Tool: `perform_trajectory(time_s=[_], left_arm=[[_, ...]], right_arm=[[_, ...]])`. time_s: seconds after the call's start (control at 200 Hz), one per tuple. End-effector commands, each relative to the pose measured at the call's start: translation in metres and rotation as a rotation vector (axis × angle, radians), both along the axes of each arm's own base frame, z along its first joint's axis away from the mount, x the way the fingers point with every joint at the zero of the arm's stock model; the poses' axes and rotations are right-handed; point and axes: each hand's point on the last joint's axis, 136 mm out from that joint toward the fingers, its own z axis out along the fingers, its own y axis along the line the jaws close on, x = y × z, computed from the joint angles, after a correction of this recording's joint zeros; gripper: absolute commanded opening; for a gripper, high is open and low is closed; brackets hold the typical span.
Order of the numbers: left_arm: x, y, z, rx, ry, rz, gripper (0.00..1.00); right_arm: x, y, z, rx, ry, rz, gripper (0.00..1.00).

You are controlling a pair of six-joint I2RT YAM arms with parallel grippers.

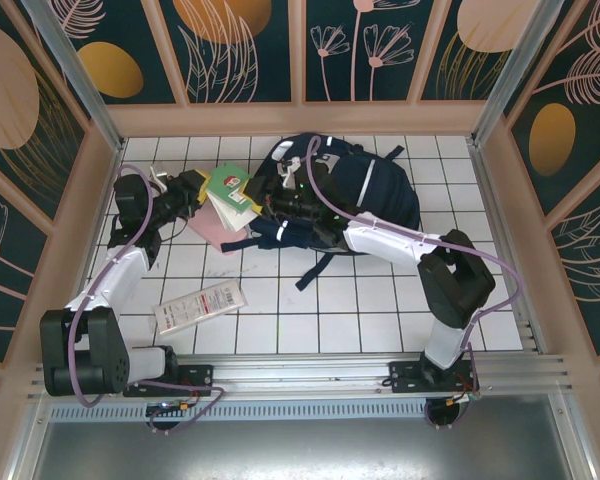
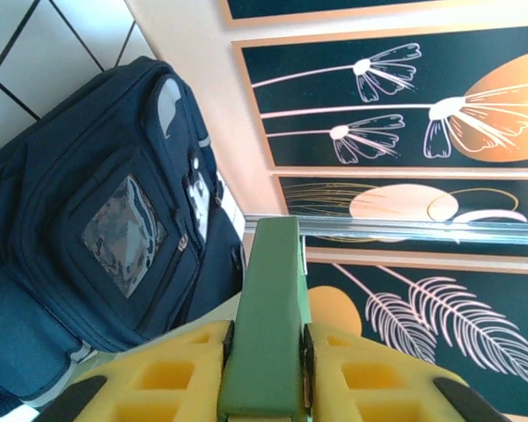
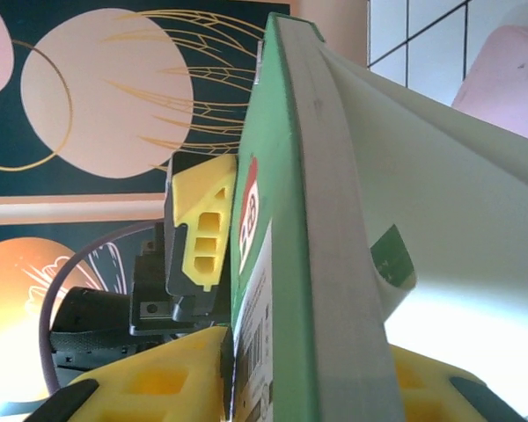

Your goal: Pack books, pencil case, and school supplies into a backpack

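Note:
A small green book (image 1: 230,185) is held in the air just left of the navy backpack (image 1: 365,185), gripped from both sides. My left gripper (image 1: 202,188) is shut on its spine (image 2: 273,299), one yellow finger (image 2: 185,369) on each side. My right gripper (image 1: 270,203) has the same book (image 3: 282,220) between its fingers, pages fanning toward the front. The left gripper's finger (image 3: 202,229) presses the cover. The backpack's front pocket (image 2: 88,229) lies right of the book. The whitish supplies packet (image 1: 201,305) lies on the tiles.
Under the green book lies a pink flat thing (image 1: 218,232); whether that is a book or the pencil case I cannot tell. A backpack strap (image 1: 315,268) trails toward the front. Patterned walls (image 1: 300,50) enclose the tiled floor.

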Motion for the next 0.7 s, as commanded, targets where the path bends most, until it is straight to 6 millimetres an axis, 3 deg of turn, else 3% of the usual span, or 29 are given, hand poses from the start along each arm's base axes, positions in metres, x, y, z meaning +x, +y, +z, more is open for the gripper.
perform_trajectory(time_s=[0.0,0.125,0.24,0.355,0.46,0.696], left_arm=[[0.002,0.007,0.010,0.052,-0.043,0.038,0.18],[0.002,0.008,0.008,0.042,-0.046,0.049,0.07],[0.003,0.010,0.010,0.058,-0.054,0.061,0.02],[0.005,0.012,0.014,0.066,-0.059,0.074,0.00],[0.009,0.013,0.024,0.078,-0.074,0.078,0.00],[0.016,0.019,0.061,0.140,-0.148,0.103,0.00]], right_arm=[[-0.001,-0.007,0.030,0.055,-0.067,-0.002,0.35],[-0.001,-0.008,0.031,0.047,-0.064,-0.004,0.45],[-0.001,-0.011,0.034,0.026,-0.062,-0.018,0.60],[0.000,-0.019,0.038,-0.018,-0.079,-0.054,0.67],[-0.002,-0.034,0.037,-0.089,-0.096,-0.110,0.70],[0.000,-0.091,0.007,-0.322,-0.136,-0.307,0.76]])
